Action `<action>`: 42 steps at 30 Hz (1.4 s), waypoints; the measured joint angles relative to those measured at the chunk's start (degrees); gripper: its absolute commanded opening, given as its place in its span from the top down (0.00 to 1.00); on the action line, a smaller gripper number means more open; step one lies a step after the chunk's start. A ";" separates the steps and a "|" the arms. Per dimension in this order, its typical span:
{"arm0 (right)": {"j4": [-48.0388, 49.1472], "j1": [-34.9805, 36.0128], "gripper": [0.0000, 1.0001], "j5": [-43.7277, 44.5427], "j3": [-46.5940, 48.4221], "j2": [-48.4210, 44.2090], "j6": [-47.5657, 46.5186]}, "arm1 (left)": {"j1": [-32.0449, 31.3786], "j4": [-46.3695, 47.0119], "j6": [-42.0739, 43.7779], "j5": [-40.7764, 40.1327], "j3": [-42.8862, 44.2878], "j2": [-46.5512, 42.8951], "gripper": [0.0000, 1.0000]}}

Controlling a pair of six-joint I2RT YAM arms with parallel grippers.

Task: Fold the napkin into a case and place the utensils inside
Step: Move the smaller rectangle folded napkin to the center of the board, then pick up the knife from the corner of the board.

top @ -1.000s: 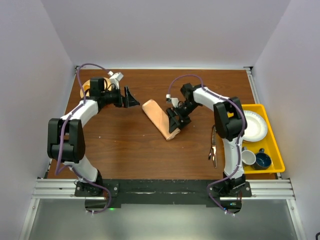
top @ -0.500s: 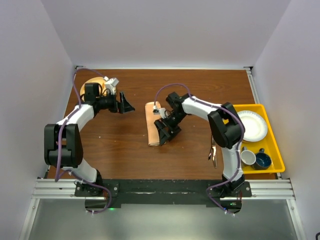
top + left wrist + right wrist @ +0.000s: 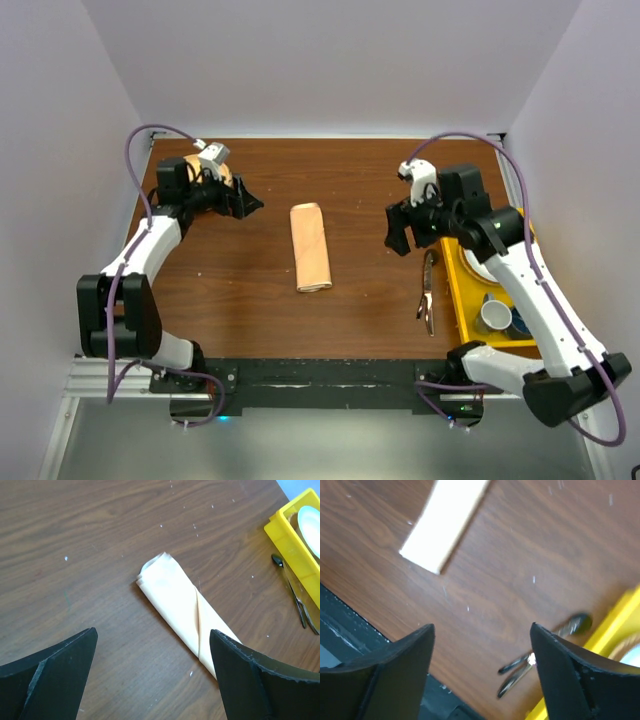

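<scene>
Case (image 3: 311, 248) lies flat near the middle of the table (image 3: 220, 300), its long axis running near to far, touched by neither arm. Left gripper (image 3: 247, 201) hangs at the far left, jaws apart, well away from the cloth. Right gripper (image 3: 404, 240) hangs to the right of the case, jaws apart. Utensils (image 3: 427, 292) lie on the table just beside the yellow tray (image 3: 462, 300), outside the case.

Left wrist view: fingers (image 3: 50, 680) spread wide, case on the wood beyond them.

Right wrist view: fingers (image 3: 570, 675) spread wide over the wood, utensils close to the tray's wall.
</scene>
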 measured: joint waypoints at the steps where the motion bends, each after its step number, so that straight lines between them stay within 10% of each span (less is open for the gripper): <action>1: -0.81 0.20 0.24 1.81 -1.99 -1.75 1.95 | 0.00 0.46 0.00 -0.22 -0.57 -0.85 0.00; 15: -8.55 -5.53 0.31 13.73 -20.28 0.39 20.92 | 0.00 -0.81 0.07 -0.98 -4.33 -2.86 0.00; 22: -8.81 -5.95 0.56 20.02 -24.24 3.28 27.52 | 0.00 -1.38 -0.31 -2.25 -4.33 -3.37 0.00; 42: -7.19 -8.28 0.63 22.03 -25.49 15.06 29.90 | 0.00 -1.07 -3.91 -4.09 -3.80 -0.76 0.00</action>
